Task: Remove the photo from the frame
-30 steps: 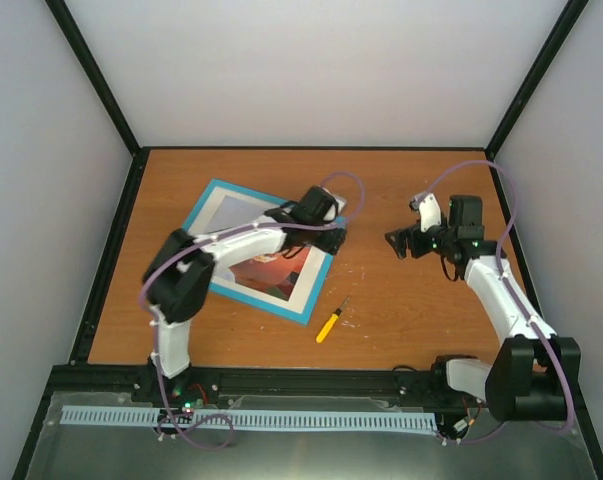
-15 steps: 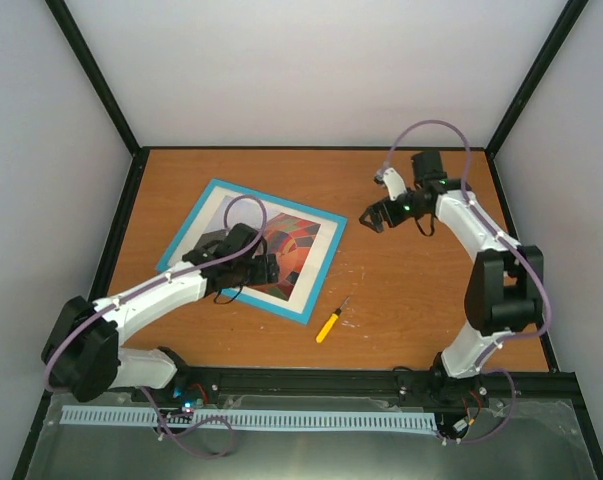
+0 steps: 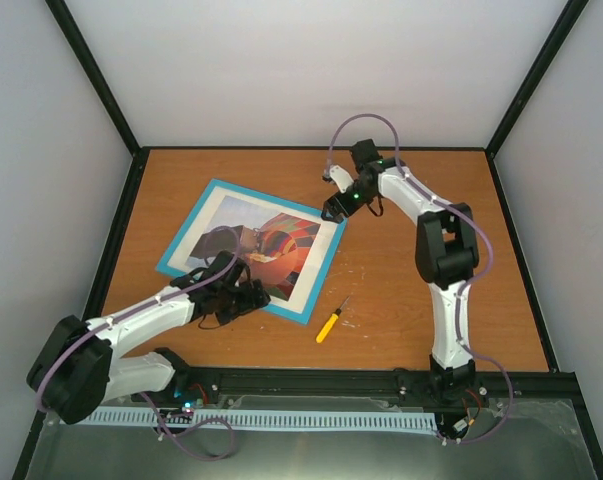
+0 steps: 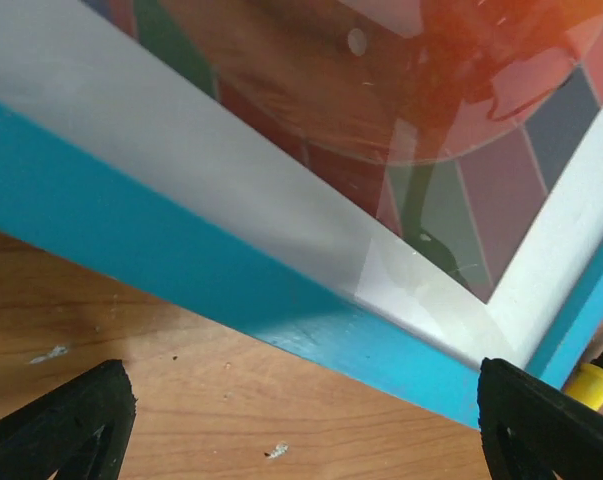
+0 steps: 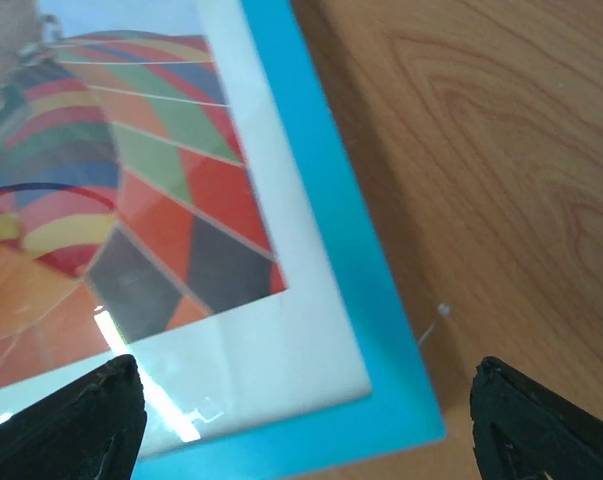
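Observation:
The turquoise frame (image 3: 281, 204) lies flat and face up on the wooden table, left of centre. Inside it, the photo (image 3: 284, 246) of a colourful balloon shows under a white mat (image 3: 316, 262). My left gripper (image 3: 253, 297) hovers low over the frame's near edge, open. In the left wrist view the blue frame (image 4: 181, 250) and the photo (image 4: 461, 110) lie beyond the left gripper (image 4: 301, 435), with bare wood between its fingers. My right gripper (image 3: 332, 211) is open at the frame's far right corner. The right wrist view shows that frame corner (image 5: 401, 400) between the fingers of the right gripper (image 5: 311, 430), beside the photo (image 5: 131, 200).
A yellow-handled screwdriver (image 3: 329, 323) lies on the table just right of the frame's near corner; its handle (image 4: 596, 378) shows beside my left fingertip. Black rails and grey walls border the table on all sides.
My left arm drew back from the frame's right side to its near edge, uncovering the photo. My right arm swung left from the table's right side to the frame's far right corner.

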Controlling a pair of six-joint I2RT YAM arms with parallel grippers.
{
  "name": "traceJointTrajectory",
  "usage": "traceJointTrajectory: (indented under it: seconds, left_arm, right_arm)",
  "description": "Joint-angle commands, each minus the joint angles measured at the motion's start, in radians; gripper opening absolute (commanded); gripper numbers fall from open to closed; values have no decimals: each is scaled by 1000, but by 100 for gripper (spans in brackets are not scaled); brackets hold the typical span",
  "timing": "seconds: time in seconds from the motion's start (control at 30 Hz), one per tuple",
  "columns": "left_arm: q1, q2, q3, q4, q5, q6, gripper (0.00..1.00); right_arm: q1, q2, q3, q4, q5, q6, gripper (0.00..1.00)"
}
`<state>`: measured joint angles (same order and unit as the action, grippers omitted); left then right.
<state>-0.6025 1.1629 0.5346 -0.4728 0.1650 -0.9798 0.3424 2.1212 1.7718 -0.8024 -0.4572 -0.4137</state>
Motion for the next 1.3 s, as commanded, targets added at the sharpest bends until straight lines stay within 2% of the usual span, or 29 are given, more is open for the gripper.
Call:
traceJointTrajectory:
  seconds: [0.0, 0.23, 0.4, 0.6, 0.9, 1.1, 1.27]
  left_arm:
    - [18, -16, -24, 104, 5, -62, 93]
    - [121, 4, -76, 211, 5, -72, 93]
    - [165, 57, -62, 273, -11, -64, 93]
    - [185, 177, 26, 299, -41, -12, 93]
    - [251, 300, 116, 342, -40, 62, 92]
    - [261, 351, 151, 350, -44, 110, 91]
    - [276, 380, 171, 353, -32, 143, 91]
  right_arm:
    - [5, 119, 137, -39, 52, 32, 87]
    - [7, 262, 261, -95, -12, -8, 87]
    - [10, 276, 233, -172, -58, -57, 73]
    - [10, 123, -33, -117, -82, -110, 66]
    - [13, -121, -393, -66, -146, -124, 65]
    - [46, -215, -537, -33, -176, -83, 65]
    - [130, -264, -613, -11, -195, -61, 65]
